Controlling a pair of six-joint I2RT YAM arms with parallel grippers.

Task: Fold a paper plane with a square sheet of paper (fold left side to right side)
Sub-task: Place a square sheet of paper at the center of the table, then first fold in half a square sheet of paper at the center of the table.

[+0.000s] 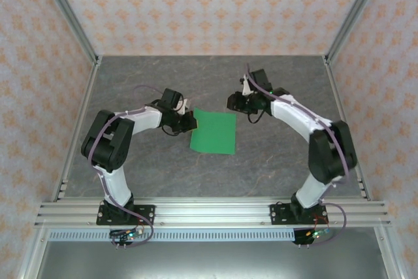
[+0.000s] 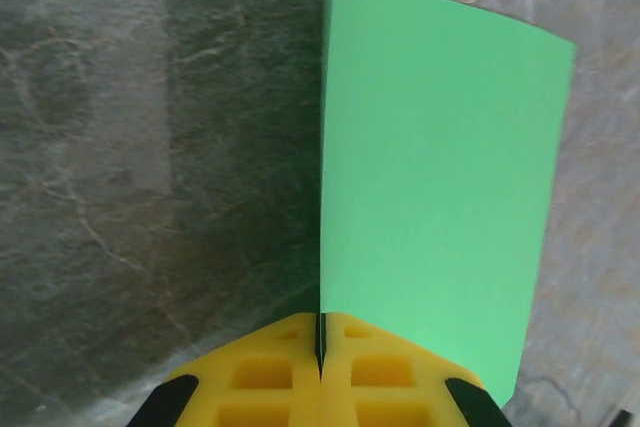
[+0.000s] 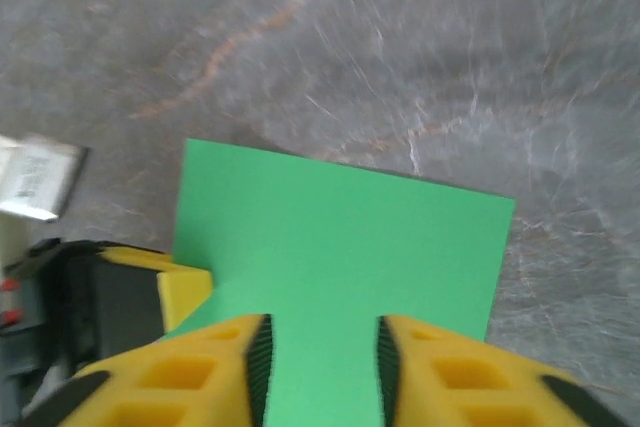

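The square sheet of paper [image 1: 214, 132] is bright green and lies in the middle of the grey table. My left gripper [image 1: 191, 121] is shut on its left edge. In the left wrist view the paper [image 2: 440, 177] rises from the closed yellow jaws of the left gripper [image 2: 321, 322] and curls up off the table. My right gripper [image 1: 234, 102] hovers by the sheet's far right corner. Its jaws stand apart in the right wrist view, where the right gripper [image 3: 322, 332] has the flat green paper [image 3: 350, 237] showing beyond the gap. The left gripper's yellow finger [image 3: 185, 292] shows at the sheet's left edge.
The grey marbled table [image 1: 274, 161] is bounded by aluminium frame posts [image 1: 72, 17] and patterned walls at the back and sides. A metal rail [image 1: 209, 212] holding both arm bases runs along the near edge. Bare table surrounds the paper.
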